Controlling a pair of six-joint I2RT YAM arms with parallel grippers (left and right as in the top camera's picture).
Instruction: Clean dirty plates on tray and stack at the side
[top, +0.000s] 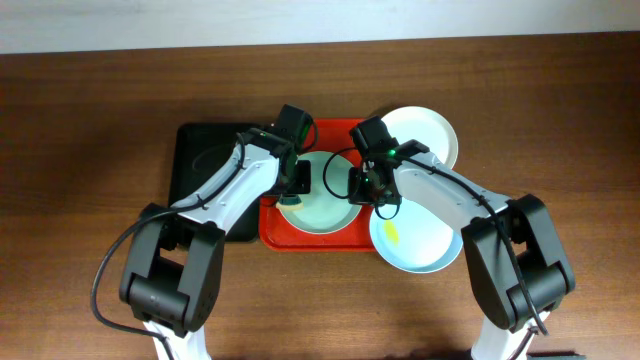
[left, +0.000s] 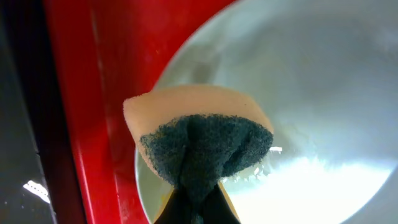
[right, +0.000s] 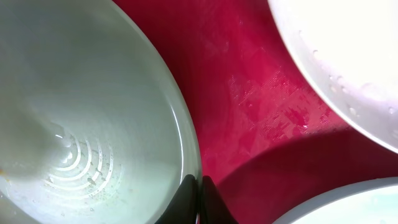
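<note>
A pale blue plate (top: 325, 200) lies in the red tray (top: 275, 235). My left gripper (top: 293, 190) is shut on a yellow sponge with a dark green scouring side (left: 199, 146), pressed against this plate's left part (left: 311, 93). My right gripper (top: 365, 188) is shut on the same plate's right rim (right: 186, 149), the jaws (right: 199, 190) pinching its edge. A white plate (top: 425, 135) rests at the tray's far right corner. A second pale blue plate (top: 420, 245) with a yellow smear (top: 392, 235) overhangs the tray's near right corner.
A black tray (top: 205, 160) sits directly left of the red tray, under my left arm. Brown wooden table (top: 90, 120) surrounds both trays. In the right wrist view the white plate (right: 348, 56) and second blue plate (right: 354, 202) lie close by on red tray floor (right: 249, 112).
</note>
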